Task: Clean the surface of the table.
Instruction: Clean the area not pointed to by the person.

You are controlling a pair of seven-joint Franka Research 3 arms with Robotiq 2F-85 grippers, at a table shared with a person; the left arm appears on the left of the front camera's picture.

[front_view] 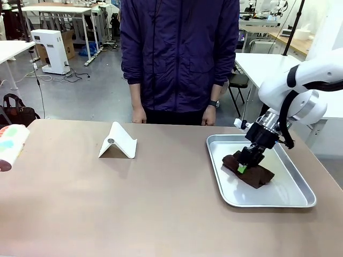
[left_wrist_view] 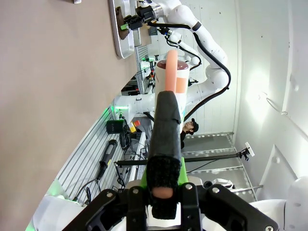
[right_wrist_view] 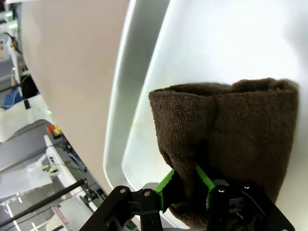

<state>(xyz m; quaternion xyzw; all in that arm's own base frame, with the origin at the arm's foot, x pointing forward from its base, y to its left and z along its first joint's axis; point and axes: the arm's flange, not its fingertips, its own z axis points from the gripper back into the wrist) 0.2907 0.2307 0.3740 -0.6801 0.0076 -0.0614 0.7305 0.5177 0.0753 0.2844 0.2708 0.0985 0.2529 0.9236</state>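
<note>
Over the metal tray [front_view: 300, 199] at the right end of the table [front_view: 161, 209], the right gripper [front_view: 244, 167] pinches a brown cloth [front_view: 260, 176] lying inside the rim. Left of the tray, the tan top lies open up to a white folded stand [front_view: 119, 142]. At the left edge, the left gripper [left_wrist_view: 167, 103] clamps the peach handle of a roller [left_wrist_view: 174, 77].

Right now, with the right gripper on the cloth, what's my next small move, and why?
Probably lift the brown cloth straight up clear of the metal tray: the right gripper is shut on its fold, but it lies inside the rim, not on the table needing wiping.
</note>
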